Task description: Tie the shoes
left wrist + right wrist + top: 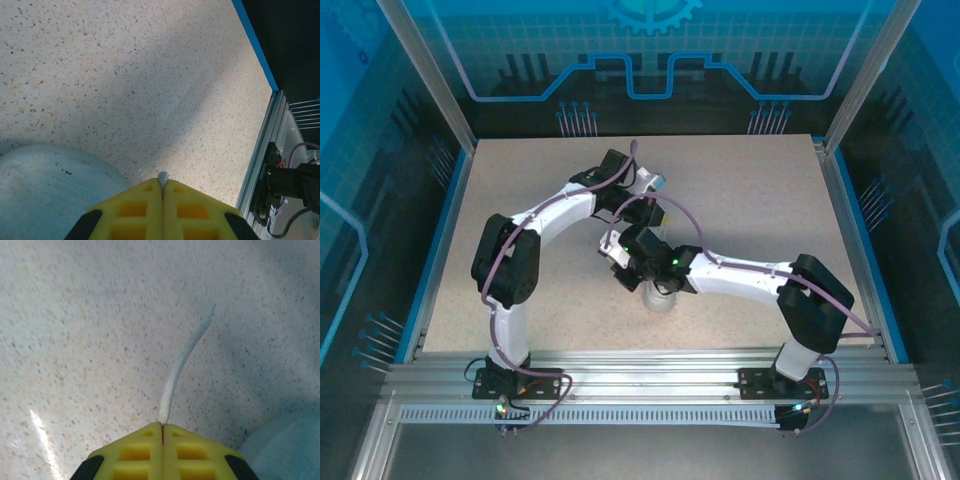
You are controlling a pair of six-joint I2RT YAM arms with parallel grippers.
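yellow, square-pocketed fingers of the left gripper are pressed flat together in the left wrist view. just the small white tip of a thin white lace peeps out of the seam between them, so that gripper is fully closed and pinching the lace end. beside it, at the lower left, bulges the pale woven side of the small white sneaker, which rests on the beige speckled tabletop. off to the right run the table's blue edge strip and a silver aluminium rail.

the right gripper has its matching yellow fingers closed tight as well. from their seam a longer run of thin white woven lace sticks out ahead and curves gently to the right, its flattened tip free. whether it touches the speckled tabletop cannot be told. a rounded patch of the white sneaker sits at the lower right corner, close to the fingers.

from overhead, the white left arm and white right arm bend inward and meet over the middle of the table. the sneaker lies under the right arm's wrist, a little nearer the bases than the table's centre. it is mostly covered, and which end of the shoe shows cannot be told.
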